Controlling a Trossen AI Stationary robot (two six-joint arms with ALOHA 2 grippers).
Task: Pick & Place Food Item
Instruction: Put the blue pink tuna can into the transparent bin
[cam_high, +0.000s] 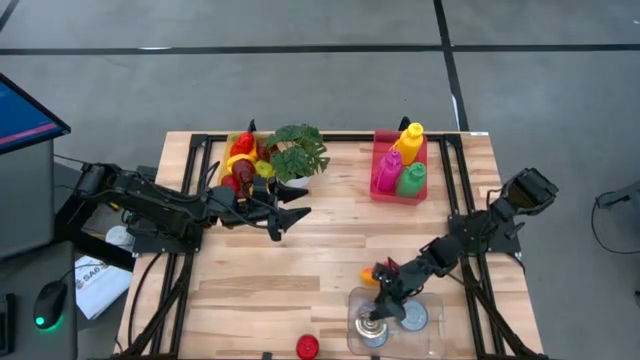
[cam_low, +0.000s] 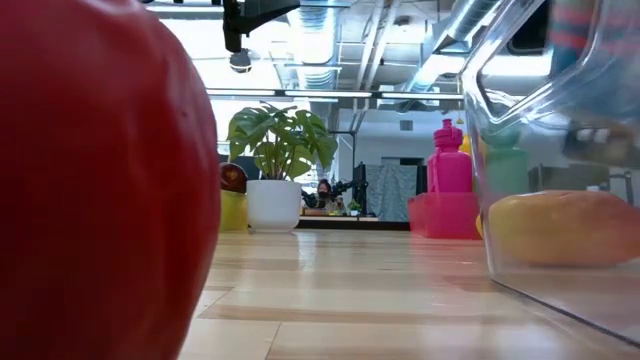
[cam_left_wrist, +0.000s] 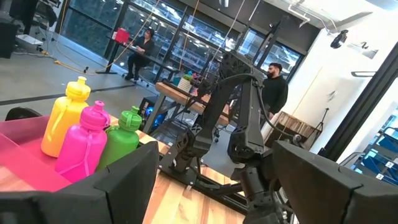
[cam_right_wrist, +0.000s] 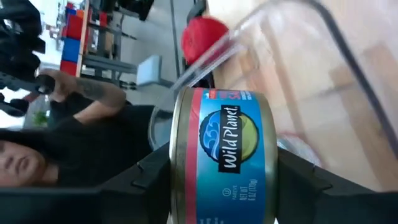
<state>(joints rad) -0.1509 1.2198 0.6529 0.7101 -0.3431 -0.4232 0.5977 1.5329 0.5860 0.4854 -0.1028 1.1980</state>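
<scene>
The right end effector (cam_right_wrist: 221, 171) grips a round metal can (cam_right_wrist: 222, 155) with a glossy blue label; a clear plastic container (cam_high: 395, 312) sits just beneath it.

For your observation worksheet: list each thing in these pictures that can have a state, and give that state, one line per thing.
Right tool: shut on the blue-labelled tin can, over the clear plastic bin.
Blue-labelled tin can: gripped, round end up.
Clear plastic bin: open-topped, holding another can.
Left tool: open, empty, above the table.
Red tray: holding yellow, pink and green bottles, upright.
Red fruit: loose at the table's edge.
</scene>
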